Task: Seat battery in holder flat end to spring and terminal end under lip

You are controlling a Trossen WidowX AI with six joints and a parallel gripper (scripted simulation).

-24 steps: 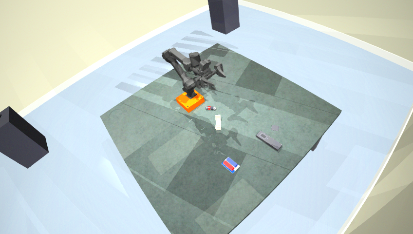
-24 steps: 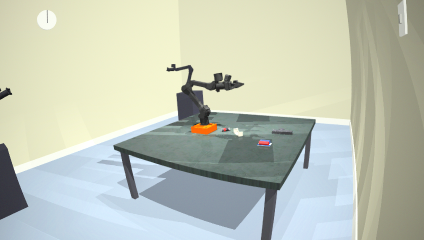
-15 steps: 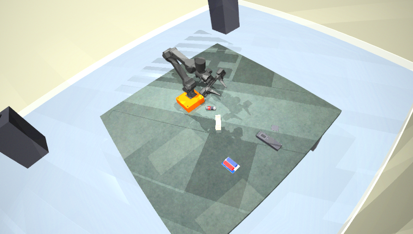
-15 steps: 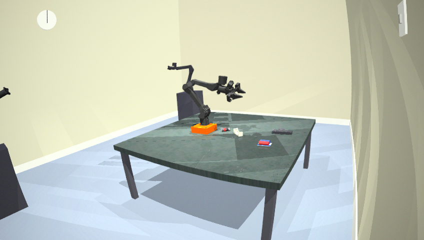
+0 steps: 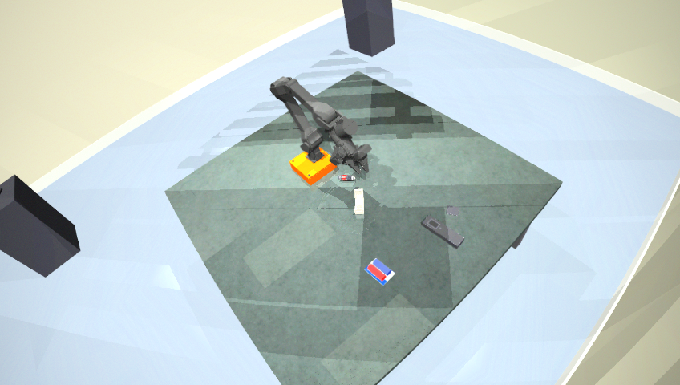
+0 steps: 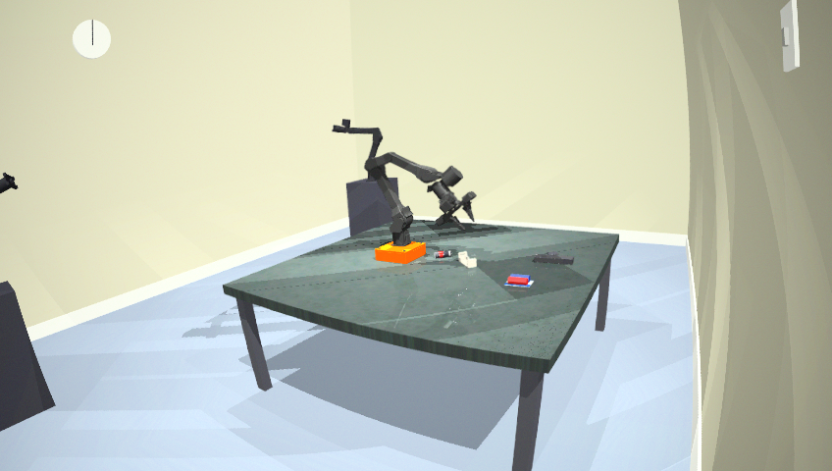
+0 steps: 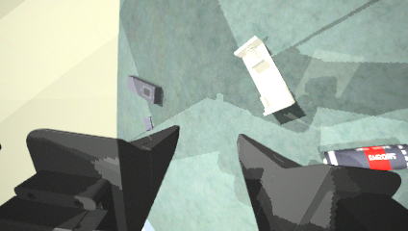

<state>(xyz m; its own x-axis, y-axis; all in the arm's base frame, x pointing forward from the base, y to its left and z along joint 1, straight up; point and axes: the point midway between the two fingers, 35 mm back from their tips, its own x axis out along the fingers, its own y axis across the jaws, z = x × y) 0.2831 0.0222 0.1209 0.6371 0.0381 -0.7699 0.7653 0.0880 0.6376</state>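
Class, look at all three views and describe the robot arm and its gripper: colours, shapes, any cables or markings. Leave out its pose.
The arm is dark grey throughout, built of slim boxy links joined by rounded joint housings. It stands on a bright orange square base. The gripper has two matching dark grey fingers that taper to pointed wedge tips. No cables, labels or markings show on it.

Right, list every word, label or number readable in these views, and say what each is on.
Battery: white lettering on its red band, too blurred to read.
White holder: no text seen.
Dark remote-like bar: no readable marks.
Red and blue block: no text.
Wall clock: no numbers.
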